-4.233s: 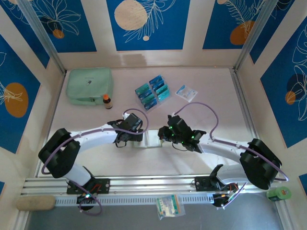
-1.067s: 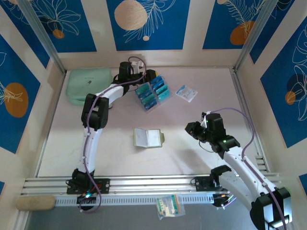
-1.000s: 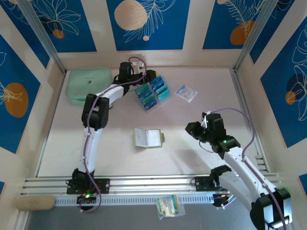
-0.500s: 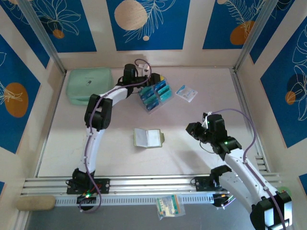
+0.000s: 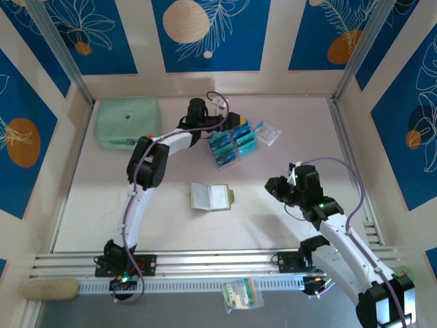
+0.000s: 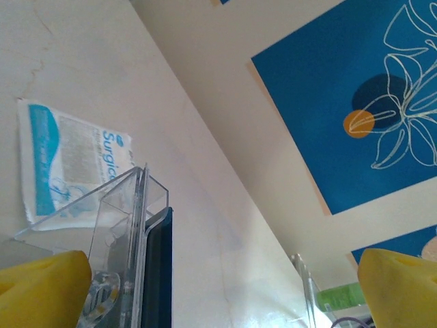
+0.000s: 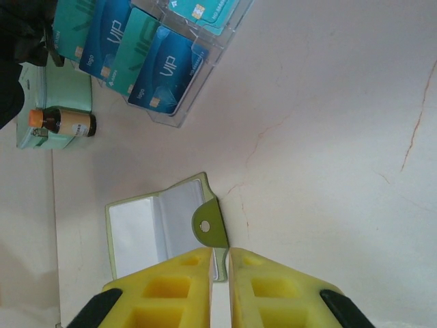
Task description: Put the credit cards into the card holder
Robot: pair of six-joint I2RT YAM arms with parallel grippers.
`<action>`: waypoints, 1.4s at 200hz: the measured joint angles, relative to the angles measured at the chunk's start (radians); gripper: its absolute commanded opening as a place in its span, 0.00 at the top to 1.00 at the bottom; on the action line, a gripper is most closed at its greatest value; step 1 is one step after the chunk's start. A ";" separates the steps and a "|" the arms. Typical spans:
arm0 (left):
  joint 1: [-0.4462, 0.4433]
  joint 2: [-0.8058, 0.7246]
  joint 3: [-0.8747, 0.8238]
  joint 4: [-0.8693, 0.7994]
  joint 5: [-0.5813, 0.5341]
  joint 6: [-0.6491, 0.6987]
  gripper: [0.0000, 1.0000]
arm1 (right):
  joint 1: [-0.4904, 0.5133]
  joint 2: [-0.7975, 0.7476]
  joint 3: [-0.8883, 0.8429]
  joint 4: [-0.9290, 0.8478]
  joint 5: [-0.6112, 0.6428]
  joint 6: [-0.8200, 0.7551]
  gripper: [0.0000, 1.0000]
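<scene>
Compared with a second earlier, the left arm had swung rightward along the back of the table, and the clear stand (image 5: 257, 140) had slid with it, from just short of the white-and-blue packet (image 5: 269, 134) to right beside it. Further back still, both arms had been down at the wallet and had since parted. From above, the left gripper (image 5: 225, 124) sat at the stand's back edge and the cards (image 5: 225, 145) stood in their tiers. The wallet (image 5: 212, 197) lay open mid-table, apart from both arms, with the right gripper (image 5: 274, 186) off to its right. In the left wrist view, that gripper's fingers (image 6: 41, 290) were spread wide and held nothing. A corner of the stand (image 6: 116, 225) and a dark blue card (image 6: 159, 273) sat just beside one finger, with the packet (image 6: 68, 164) behind. In the right wrist view, the right gripper (image 7: 220, 287) was pressed almost together on nothing, near the wallet's (image 7: 157, 229) snap tab. The wallet's pale pockets looked empty, and a small bottle (image 7: 65, 123) showed by the green pouch (image 7: 60, 92). We judged the step to be fetching the first card, not yet gripped. The next move would call for setting the spread fingers either side of one card's top edge and pinching it alone, since the stand seemed to slide readily when nudged.
</scene>
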 measured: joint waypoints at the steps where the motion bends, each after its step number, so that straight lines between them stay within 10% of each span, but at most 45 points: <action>1: 0.000 0.000 -0.001 0.002 0.000 -0.001 0.00 | 0.000 0.000 0.000 0.000 0.000 0.000 0.85; 170: 0.132 -0.099 0.015 -0.177 -0.019 0.088 0.00 | 0.002 0.105 0.000 0.063 -0.027 -0.019 0.83; 280: 0.142 -0.664 -0.489 -0.247 -0.222 0.138 0.00 | 0.173 0.648 0.195 0.290 -0.019 -0.080 0.87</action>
